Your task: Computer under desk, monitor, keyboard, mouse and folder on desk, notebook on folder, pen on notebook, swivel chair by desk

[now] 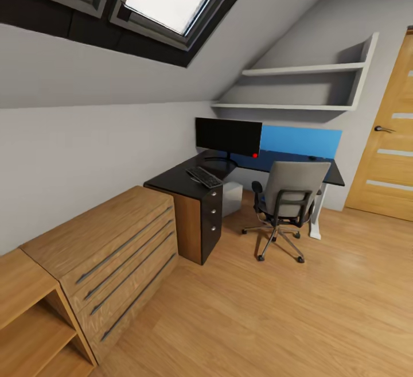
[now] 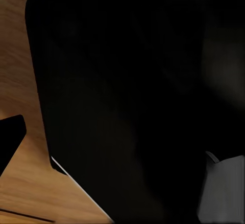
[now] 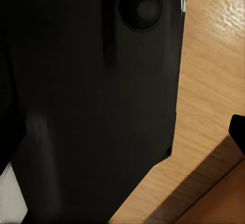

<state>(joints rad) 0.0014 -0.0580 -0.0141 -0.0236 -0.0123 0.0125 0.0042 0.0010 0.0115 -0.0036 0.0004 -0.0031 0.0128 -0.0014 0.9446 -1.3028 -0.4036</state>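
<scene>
The L-shaped black desk (image 1: 178, 177) stands in the far corner with a blue back panel. On it are the black monitor (image 1: 228, 135) and, in front of it, the keyboard (image 1: 203, 177). A small dark object (image 1: 312, 158), possibly the mouse, lies farther right on the desktop. The light grey computer (image 1: 232, 196) sits under the desk. The grey swivel chair (image 1: 295, 185) stands close to the desk with its back toward me. Its backrest hides the seat, so the folder, notebook and pen are out of view. Both wrist views show black robot body over wood floor, with a dark tip at one edge.
A light-wood dresser (image 1: 115, 245) with long bar handles and an open shelf unit (image 1: 28, 308) line the left wall. A wooden door (image 1: 390, 147) is at the right, and white wall shelves (image 1: 298, 87) hang above the desk. Open wood floor (image 1: 258, 319) stretches ahead.
</scene>
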